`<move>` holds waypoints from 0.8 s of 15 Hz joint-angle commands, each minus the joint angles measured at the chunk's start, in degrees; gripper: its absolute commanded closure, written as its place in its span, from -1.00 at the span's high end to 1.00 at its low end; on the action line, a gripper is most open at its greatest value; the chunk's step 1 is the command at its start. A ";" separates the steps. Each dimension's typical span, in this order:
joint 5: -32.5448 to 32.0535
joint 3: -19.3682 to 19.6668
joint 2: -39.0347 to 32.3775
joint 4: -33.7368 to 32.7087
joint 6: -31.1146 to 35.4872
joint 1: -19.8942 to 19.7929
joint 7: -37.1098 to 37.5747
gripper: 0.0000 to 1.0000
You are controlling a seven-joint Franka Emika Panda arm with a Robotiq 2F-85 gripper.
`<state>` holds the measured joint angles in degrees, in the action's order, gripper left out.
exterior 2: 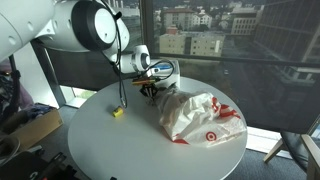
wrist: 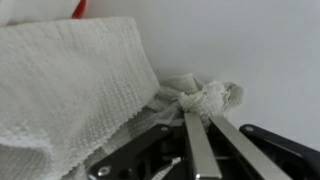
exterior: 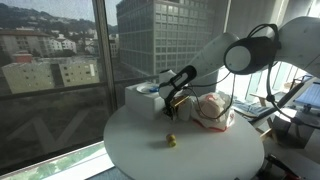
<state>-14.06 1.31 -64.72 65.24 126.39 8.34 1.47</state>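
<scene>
Item, jaws: mine, set narrow and pinching a small tuft at the corner of the cloth (wrist: 70, 90). In the wrist view the two fingertips (wrist: 189, 130) meet on that bunched tuft with almost no gap between them. Item, cloth: white, coarse weave, lying rumpled on the surface (wrist: 260, 50). Its bulk spreads away to one side of me, and the gripped corner sits right at my tips, touching both. Item, arm (exterior: 215, 60): reaching low over the round surface, with the jaws down near its level in both exterior views. Item, white bundle with red print (exterior 2: 200, 118): just beside my jaws. From the exterior views I cannot tell whether the cloth is part of it or only lies against it. Item, small yellow piece (exterior 2: 117, 112): on the surface, apart from the jaws and the bundle, untouched. Step in hand, as I judge it: the grasp on the cloth's corner, made but not yet tried by a lift. Next move, as I judge it: calls for a slow, straight rise, since only a thin tuft is held and a quick pull could slip it free. The bundle alongside also needs watching, so that it is not dragged along.
</scene>
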 commanded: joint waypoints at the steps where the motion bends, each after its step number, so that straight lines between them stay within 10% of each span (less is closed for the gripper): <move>1: 3.17 -2.02 12.00 11.18 -5.03 -0.87 -1.80 -0.98; 12: 0.06 3.90 42.19 34.76 3.71 0.23 14.32 -0.96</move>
<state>-11.52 3.09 -33.17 89.47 125.07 7.68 9.53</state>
